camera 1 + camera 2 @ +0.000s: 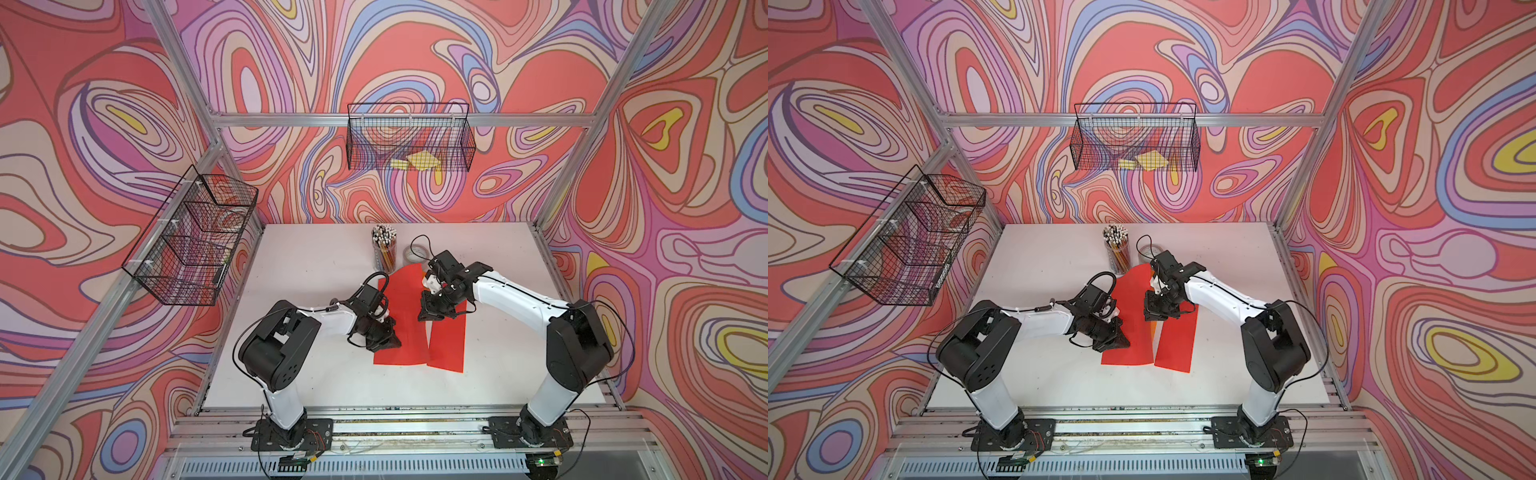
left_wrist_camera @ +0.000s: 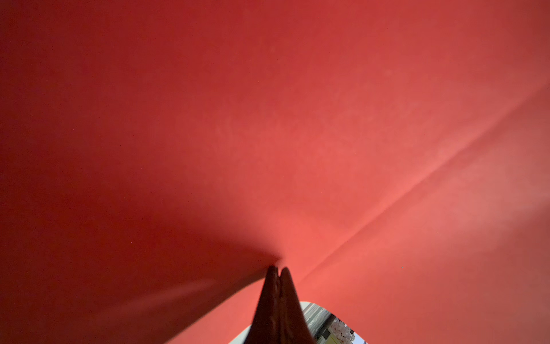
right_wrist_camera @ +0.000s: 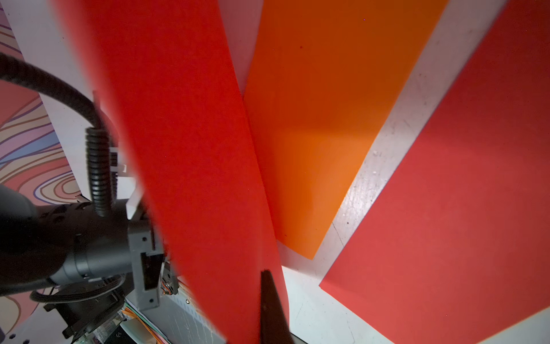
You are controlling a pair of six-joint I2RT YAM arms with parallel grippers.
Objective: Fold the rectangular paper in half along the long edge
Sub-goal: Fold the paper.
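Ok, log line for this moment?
left claw: shut on red paper | right claw: shut on red paper | paper: lifted, bowed

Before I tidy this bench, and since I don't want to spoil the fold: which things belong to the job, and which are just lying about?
In the job:
- raised red paper
- left gripper and right gripper, both shut on it

Lying about:
- flat red sheet
- orange sheet
- pencil cup
- tape roll
- back wire basket holding yellow notes
- side wire basket

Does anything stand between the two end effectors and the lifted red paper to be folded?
Nothing visible does. The left end effector and the right end effector are each shut on the lifted red paper.
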